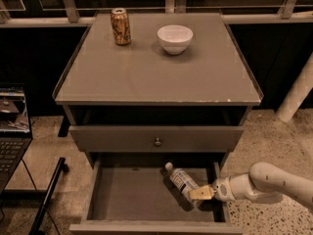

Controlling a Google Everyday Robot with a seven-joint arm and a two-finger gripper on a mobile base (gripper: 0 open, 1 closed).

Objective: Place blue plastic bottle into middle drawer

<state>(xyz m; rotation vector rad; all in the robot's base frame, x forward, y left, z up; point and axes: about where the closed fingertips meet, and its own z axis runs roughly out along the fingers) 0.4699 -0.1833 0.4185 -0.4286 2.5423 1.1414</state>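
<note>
The blue plastic bottle (pixel 181 180) lies tilted inside the open middle drawer (pixel 129 194), at its right side, with the white cap pointing to the back left. My gripper (pixel 199 194) reaches in from the right over the drawer's right wall. It is opening at the bottle's base, just above the drawer floor, where a shadow falls beneath it. My white arm (pixel 266 184) extends out to the right edge.
Above the open drawer is a shut drawer front with a small round knob (pixel 157 141). A gold-brown can (pixel 121 26) and a white bowl (pixel 174 38) stand on the cabinet top. A laptop (pixel 12 126) sits at the left and a white post (pixel 296 94) at the right.
</note>
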